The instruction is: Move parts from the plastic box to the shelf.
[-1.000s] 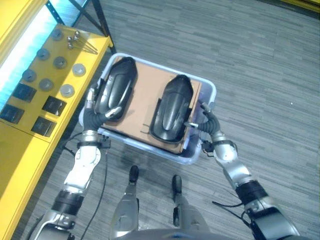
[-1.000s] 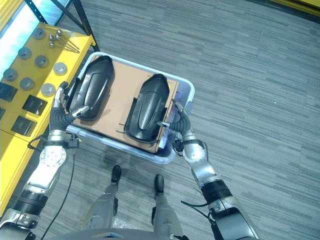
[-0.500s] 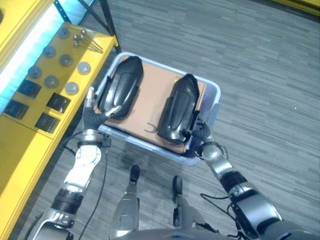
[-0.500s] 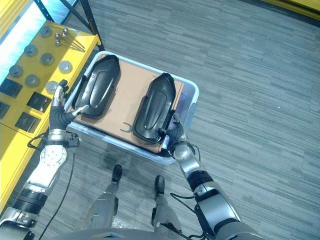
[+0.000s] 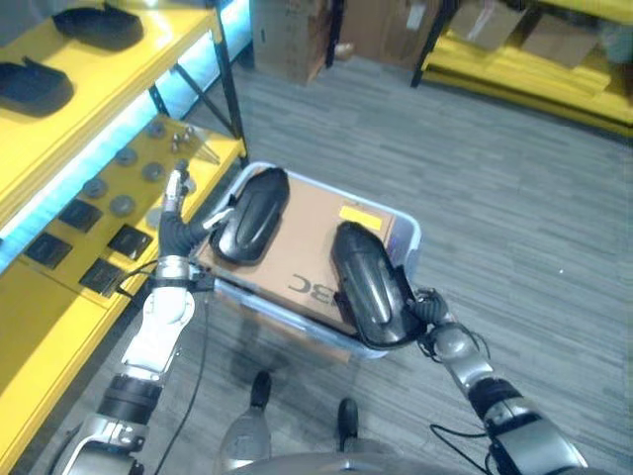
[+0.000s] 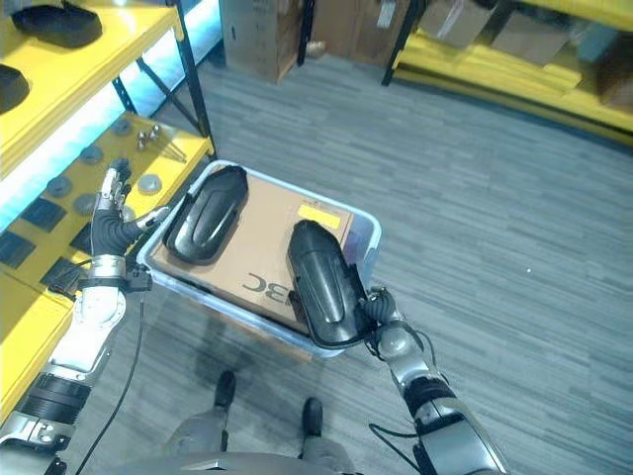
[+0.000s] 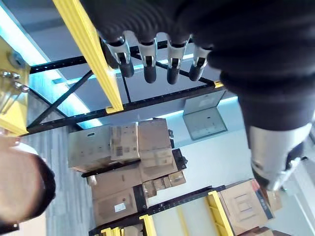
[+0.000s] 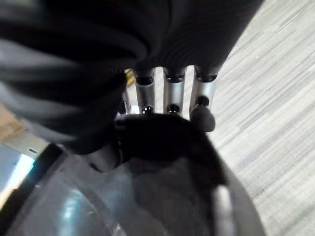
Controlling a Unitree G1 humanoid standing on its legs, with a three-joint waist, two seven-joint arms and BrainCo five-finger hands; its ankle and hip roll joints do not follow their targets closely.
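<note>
A pale plastic box [image 5: 411, 230] holds a cardboard sheet [image 5: 315, 236] with two black moulded parts. The left part [image 5: 251, 214] lies flat by the box's left rim. The right part [image 5: 367, 285] is held turned and raised, its near end over the box's near right rim. My right hand [image 5: 436, 319] is at that end, fingers [image 8: 202, 112] curled over the part's edge. Beside the box's left corner my left hand [image 6: 112, 206] stands upright and open, holding nothing, its thumb close to the rim.
A yellow shelf [image 5: 59, 297] runs along the left, its lower level carrying round grey pieces [image 5: 123, 205] and dark square ones [image 5: 129, 240]. Its upper level [image 5: 119, 69] holds two more black parts [image 5: 94, 26]. Cardboard boxes [image 5: 287, 35] and another yellow rack [image 5: 514, 74] stand farther off.
The camera has tilted up. The right black part has turned and been lifted toward the near right rim with my right hand on it. My left hand has risen a little, still open beside the box.
</note>
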